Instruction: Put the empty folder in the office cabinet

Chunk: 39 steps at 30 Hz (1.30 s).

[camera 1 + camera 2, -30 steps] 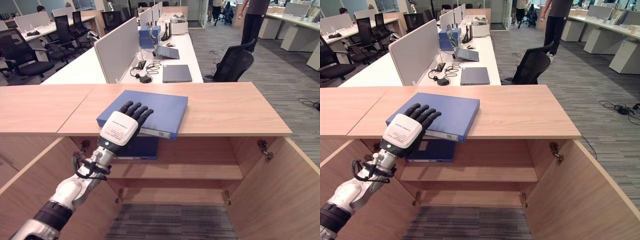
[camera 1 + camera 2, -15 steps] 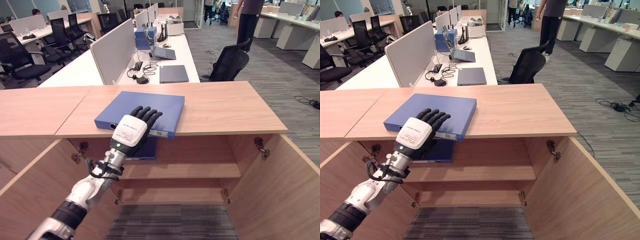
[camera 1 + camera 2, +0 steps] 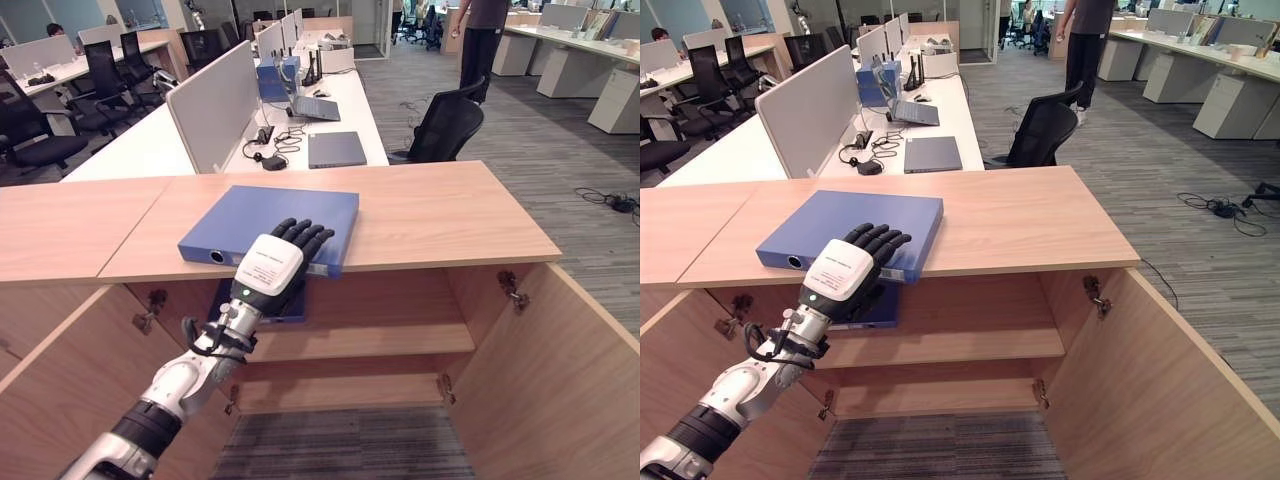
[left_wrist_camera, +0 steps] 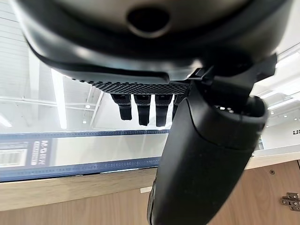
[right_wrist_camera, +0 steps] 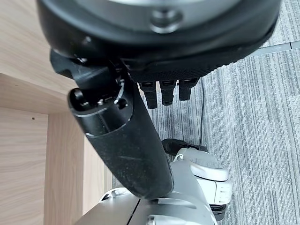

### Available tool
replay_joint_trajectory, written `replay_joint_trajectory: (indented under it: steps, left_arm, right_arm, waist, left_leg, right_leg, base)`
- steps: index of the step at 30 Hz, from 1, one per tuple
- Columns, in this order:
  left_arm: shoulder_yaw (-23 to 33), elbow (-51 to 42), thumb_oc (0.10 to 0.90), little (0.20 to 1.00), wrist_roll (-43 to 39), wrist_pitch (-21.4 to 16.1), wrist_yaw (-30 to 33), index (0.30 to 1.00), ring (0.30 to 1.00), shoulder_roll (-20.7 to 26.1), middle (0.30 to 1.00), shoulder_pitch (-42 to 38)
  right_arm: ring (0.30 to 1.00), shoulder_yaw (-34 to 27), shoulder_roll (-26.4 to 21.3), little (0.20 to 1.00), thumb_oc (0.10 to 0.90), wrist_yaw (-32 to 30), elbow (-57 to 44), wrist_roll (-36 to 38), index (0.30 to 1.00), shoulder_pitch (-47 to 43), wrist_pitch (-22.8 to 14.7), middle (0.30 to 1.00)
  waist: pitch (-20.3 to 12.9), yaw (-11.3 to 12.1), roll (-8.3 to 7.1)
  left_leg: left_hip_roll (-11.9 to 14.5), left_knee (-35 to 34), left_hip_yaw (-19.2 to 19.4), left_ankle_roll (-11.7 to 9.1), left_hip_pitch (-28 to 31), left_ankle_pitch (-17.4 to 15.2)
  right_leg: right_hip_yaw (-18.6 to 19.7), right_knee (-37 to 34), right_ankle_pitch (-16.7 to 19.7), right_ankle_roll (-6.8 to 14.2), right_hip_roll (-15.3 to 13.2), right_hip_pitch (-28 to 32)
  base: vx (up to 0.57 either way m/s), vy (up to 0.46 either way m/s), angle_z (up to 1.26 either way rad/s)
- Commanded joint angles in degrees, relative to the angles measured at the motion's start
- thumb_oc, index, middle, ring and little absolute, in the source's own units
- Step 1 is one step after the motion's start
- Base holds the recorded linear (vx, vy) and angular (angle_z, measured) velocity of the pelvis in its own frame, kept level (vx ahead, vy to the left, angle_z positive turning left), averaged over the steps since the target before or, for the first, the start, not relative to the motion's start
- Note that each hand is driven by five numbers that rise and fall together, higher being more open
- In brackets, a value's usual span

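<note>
Now reaching further right along the near edge of the blue folder (image 3: 270,219) on the cabinet top (image 3: 440,215); left hand (image 3: 272,270) over it, fingers nearly straight, not yet gripping. Right hand (image 5: 140,70) low, relaxed, empty.

The folder (image 3: 268,220) lies flat on the cabinet (image 3: 440,215) top, left of centre, its near edge overhanging the front. The left hand (image 3: 272,268) hovers just above that near edge. Below, a second folder (image 3: 290,303) lies on the upper shelf (image 3: 380,340) inside. Behind the cabinet stands a desk (image 3: 340,110); an office chair (image 3: 445,125) stands to its right.
</note>
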Motion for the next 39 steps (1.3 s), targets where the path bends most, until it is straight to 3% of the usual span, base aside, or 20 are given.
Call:
replay_joint_trajectory:
  steps: [1, 18, 23, 25, 29, 31, 39]
  left_arm:
    - [1.07, 1.38, 0.4, 0.3, -2.38, 1.26, 1.9, 0.3, 0.3, 0.58, 0.3, -14.75]
    - [5.57, -2.79, 0.4, 0.3, -7.14, -0.1, 0.51, 0.3, 0.3, -1.05, 0.3, -10.01]
    - [11.42, -10.52, 0.4, 0.3, -15.75, -3.55, -0.75, 0.3, 0.3, -4.8, 0.3, -2.03]
    - [14.1, -14.48, 0.4, 0.3, -23.02, -5.53, -1.84, 0.3, 0.3, -8.13, 0.3, 2.45]
    - [17.52, -21.08, 0.4, 0.3, -31.56, -7.35, -5.35, 0.3, 0.3, -10.2, 0.3, 7.96]
    - [19.69, -25.89, 0.4, 0.3, -43.5, -8.98, -8.54, 0.3, 0.3, -12.1, 0.3, 10.35]
    - [21.33, -31.75, 0.4, 0.3, -74.77, -9.41, -20.79, 0.3, 0.3, -14.3, 0.3, 8.08]
  right_arm:
    - [0.9, 0.69, -0.89, 0.9, 0.8, -0.88, 1.41, -0.76, 0.9, -4.96, -0.89, 0.9]
    - [0.9, 0.28, -0.17, 0.9, 0.8, -1.29, 1.03, -0.81, 0.9, -5.15, -0.67, 0.9]
    - [0.9, -0.57, 0.91, 0.9, 0.8, -1.49, 1.35, -0.55, 0.9, -5.02, -0.48, 0.9]
    - [0.9, -1.34, 1.47, 0.9, 0.8, -1.88, 1.5, -0.47, 0.9, -4.97, -0.45, 0.9]
    - [0.9, -1.89, 1.62, 0.9, 0.8, -2.2, 1.65, -0.92, 0.9, -5.31, -0.29, 0.9]
    - [0.9, -1.84, 1.08, 0.9, 0.8, -1.73, 1.28, -1.08, 0.9, -6.01, 0.12, 0.9]
    - [0.9, -0.65, -0.61, 0.9, 0.8, 0.51, 0.29, -1.3, 0.9, -8.34, 1.49, 0.9]
  waist:
    - [2.16, -0.8, -0.5]
    - [2.06, -0.05, -0.92]
    - [2.42, 1.07, -1.1]
    - [2.54, 1.79, -1.11]
    - [2.74, 2.61, -0.97]
    - [2.95, 3.41, -0.81]
    - [3.03, 4.43, -0.11]
  left_leg:
    - [1.74, -0.1, 0.63, -4.5, 3.58, -1.74]
    - [1.76, -0.1, 0.34, -4.29, 3.67, -1.81]
    - [1.65, -0.1, -0.26, -4.06, 3.49, -1.74]
    - [1.59, -0.1, -0.74, -3.91, 3.44, -1.76]
    - [1.48, -0.1, -1.32, -3.72, 3.21, -1.67]
    - [1.4, -0.1, -1.96, -3.54, 3.05, -1.68]
    - [1.47, -0.1, -2.89, -3.54, 2.73, -1.14]
  right_leg:
    - [2.69, 0.72, -9.51, 5.49, -0.97, 5.65]
    - [2.58, 0.7, -9.51, 5.29, -0.95, 5.99]
    - [2.32, 0.61, -9.4, 4.99, -1.04, 6.07]
    - [2.29, 0.58, -9.23, 4.76, -1.18, 6.13]
    - [1.99, 0.56, -9.16, 4.66, -1.3, 6.33]
    - [1.55, 0.51, -9.36, 4.67, -1.27, 6.66]
    - [0.66, 0.4, -9.35, 4.74, -1.51, 6.95]
  base:
    - [0.01, -0.001, -0.04]
    - [0.0, 0.0, -0.02]
    - [-0.02, -0.007, 0.0]
    - [0.0, 0.0, 0.0]
    - [-0.04, 0.0, 0.11]
    - [-0.09, -0.007, 0.14]
    - [-0.05, -0.017, 0.1]
